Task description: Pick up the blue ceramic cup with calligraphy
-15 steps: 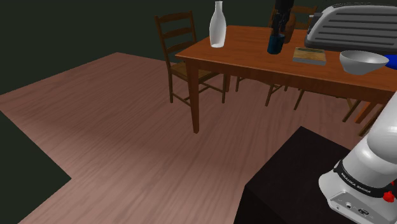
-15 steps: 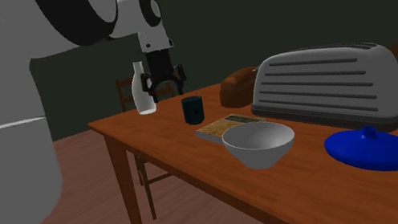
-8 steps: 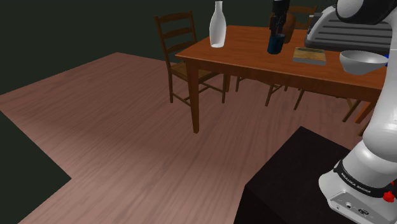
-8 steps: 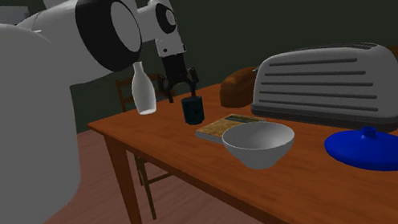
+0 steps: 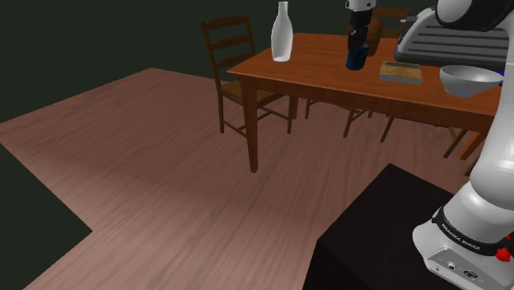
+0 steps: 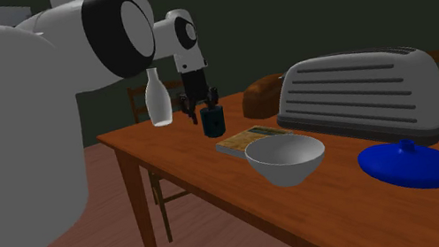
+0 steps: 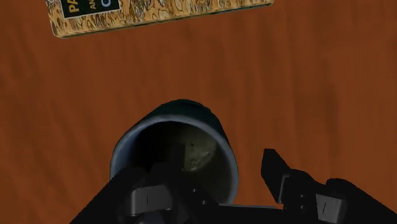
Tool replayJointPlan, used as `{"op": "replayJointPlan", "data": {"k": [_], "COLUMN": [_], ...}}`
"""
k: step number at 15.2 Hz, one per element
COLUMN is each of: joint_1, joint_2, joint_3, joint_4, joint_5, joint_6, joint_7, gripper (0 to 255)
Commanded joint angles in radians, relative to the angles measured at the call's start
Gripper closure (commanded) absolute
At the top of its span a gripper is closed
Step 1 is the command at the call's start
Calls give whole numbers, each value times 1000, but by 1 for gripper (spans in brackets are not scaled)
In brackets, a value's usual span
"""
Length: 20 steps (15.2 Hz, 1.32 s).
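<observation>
**Before Closing, Square Up**

From bottle (image 6: 159, 100), second exterior view, look to four o'clock for cup (image 6: 213, 122) on table (image 6: 181, 164), short of booklet (image 6: 252, 140). Note claw (image 7: 219, 164) spread, gripping nothing: one finger over the mouth, one outside. Squeeze slowly; lift straight.

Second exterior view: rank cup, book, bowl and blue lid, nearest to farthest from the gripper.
1. Cup, directly under the gripper.
2. Book, just right of the cup.
3. Grey bowl, in front of the book.
4. Blue lid, farthest right.
</observation>
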Motion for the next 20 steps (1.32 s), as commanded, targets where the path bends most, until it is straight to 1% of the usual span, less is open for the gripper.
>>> {"op": "replayJointPlan", "data": {"k": [1,9,15,20], "joint_1": [0,0,-10,-24], "joint_2": [1,-1,16,44], "joint_3": [0,0,-1,-2], "joint_4": [-1,-6,102,213], "joint_5": [0,0,5,14], "joint_6": [3,5,-85,-169], "joint_7": [0,0,-7,-13], "gripper": [255,255,255,255]}}
